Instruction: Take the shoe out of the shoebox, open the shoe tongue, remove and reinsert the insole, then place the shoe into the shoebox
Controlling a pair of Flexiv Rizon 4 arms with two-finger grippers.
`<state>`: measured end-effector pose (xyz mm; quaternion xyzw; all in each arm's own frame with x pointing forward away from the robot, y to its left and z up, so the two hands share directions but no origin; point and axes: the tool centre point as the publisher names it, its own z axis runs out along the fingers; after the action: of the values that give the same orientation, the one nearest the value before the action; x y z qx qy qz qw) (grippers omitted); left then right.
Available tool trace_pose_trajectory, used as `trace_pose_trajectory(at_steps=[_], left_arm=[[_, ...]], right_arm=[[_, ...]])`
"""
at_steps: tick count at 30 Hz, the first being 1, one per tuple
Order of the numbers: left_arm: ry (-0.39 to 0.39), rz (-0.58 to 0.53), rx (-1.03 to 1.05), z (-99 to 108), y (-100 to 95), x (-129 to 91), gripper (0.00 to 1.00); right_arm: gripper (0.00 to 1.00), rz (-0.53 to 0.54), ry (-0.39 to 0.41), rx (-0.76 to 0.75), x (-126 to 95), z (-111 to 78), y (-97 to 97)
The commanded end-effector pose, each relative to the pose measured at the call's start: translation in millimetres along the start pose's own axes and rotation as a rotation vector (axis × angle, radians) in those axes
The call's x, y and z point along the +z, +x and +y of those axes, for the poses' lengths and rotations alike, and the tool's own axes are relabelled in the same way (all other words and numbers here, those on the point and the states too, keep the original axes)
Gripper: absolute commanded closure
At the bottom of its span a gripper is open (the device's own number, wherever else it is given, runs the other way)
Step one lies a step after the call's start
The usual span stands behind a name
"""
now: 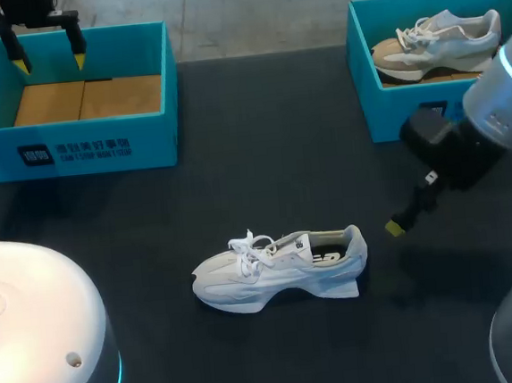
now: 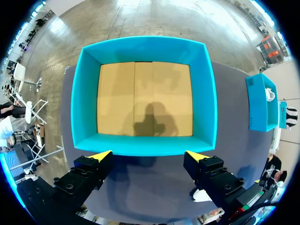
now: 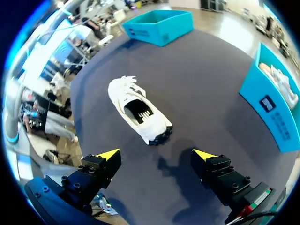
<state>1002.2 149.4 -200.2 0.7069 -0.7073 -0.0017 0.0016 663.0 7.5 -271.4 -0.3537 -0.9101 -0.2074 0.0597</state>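
A white shoe [image 1: 281, 268] lies on its sole on the dark table, toe to the left, laces loose, heel to the right. In the right wrist view the white shoe [image 3: 138, 112] sits just ahead of my right gripper [image 3: 159, 153], heel nearest, with the fingers open and nothing between them. From above, my right gripper [image 1: 395, 226] hangs well above the table, just right of the heel. My left gripper [image 1: 46, 50] hovers open above the empty teal shoebox [image 1: 77, 140] at the back left. The left wrist view looks straight down into that shoebox [image 2: 84, 103] past my left gripper [image 2: 149, 157]; only its cardboard floor shows.
A second teal shoebox [image 1: 366, 65] at the back right holds a beige and grey shoe [image 1: 436, 43]; the same shoebox [image 3: 274, 110] stands off to the side of my right gripper. White rounded robot housing [image 1: 35, 327] fills the near left corner.
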Motion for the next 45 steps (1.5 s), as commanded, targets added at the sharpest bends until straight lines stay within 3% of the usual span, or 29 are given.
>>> trace_pose_trajectory(at_steps=[1, 4, 5, 6, 22, 26, 38, 45], left_arm=[[0.001, 0.0, 0.0, 0, -0.4, 0, 0.0], [0.001, 0.0, 0.0, 0, -0.4, 0, 0.0], [0.001, 0.0, 0.0, 0, -0.4, 0, 0.0], [0.001, 0.0, 0.0, 0, -0.4, 0, 0.0], [0.001, 0.0, 0.0, 0, -0.4, 0, 0.0], [0.001, 0.0, 0.0, 0, -0.4, 0, 0.0], [0.001, 0.0, 0.0, 0, -0.4, 0, 0.0], [0.001, 0.0, 0.0, 0, -0.4, 0, 0.0]], right_arm=[[0.0, 0.132, -0.318, -0.297, -3, -19.0, -9.8], [0.0, 0.137, -0.318, -0.373, -2, -22.3, -11.5], [0.0, 0.118, -0.284, -0.364, 2, -22.5, -13.2], [0.0, 0.097, -0.187, -0.351, 10, -22.9, -12.7], [0.0, 0.102, -0.171, -0.384, 13, -20.0, -12.9], [0.0, 0.047, -0.199, -0.434, 28, -19.0, -19.2], [0.0, 0.084, -0.265, -0.445, 51, -24.4, -45.3], [0.0, 0.083, -0.323, -0.558, 69, -31.9, -49.5]])
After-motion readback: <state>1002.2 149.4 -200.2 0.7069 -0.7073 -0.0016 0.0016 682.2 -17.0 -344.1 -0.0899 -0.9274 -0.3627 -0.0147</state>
